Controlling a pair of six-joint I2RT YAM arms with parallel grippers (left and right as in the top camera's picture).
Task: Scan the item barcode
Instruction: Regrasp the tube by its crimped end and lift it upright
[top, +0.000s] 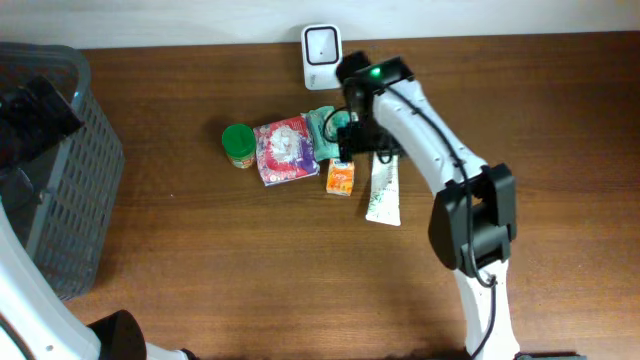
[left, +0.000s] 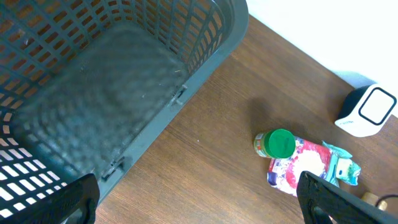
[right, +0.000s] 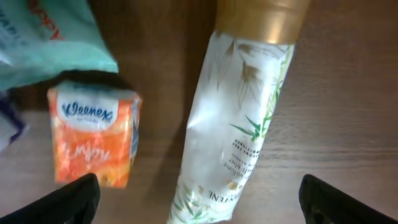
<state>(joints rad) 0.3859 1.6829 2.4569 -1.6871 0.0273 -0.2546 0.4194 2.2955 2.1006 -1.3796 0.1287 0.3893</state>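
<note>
Hovering with its 2 fingers spread wide, the right claw (right: 199, 202) grips nothing. Below it lie a white, leaf-printed tube (right: 239, 118) with a gold cap and, just beside it, an orange pack (right: 93, 140) marked "Kleenex". The tube's small print is unreadable. The left claw (left: 205, 199), also spread and empty, hangs over a grey basket (left: 93, 93). The white scanner (top: 321, 45) stands at the far edge of the brown wooden counter (right: 348, 124), near the items.

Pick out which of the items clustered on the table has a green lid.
The small jar at the cluster's left end: it alone has a round green lid. The floral tissue pack, orange Kleenex pack and gold-capped white tube have none.
</note>
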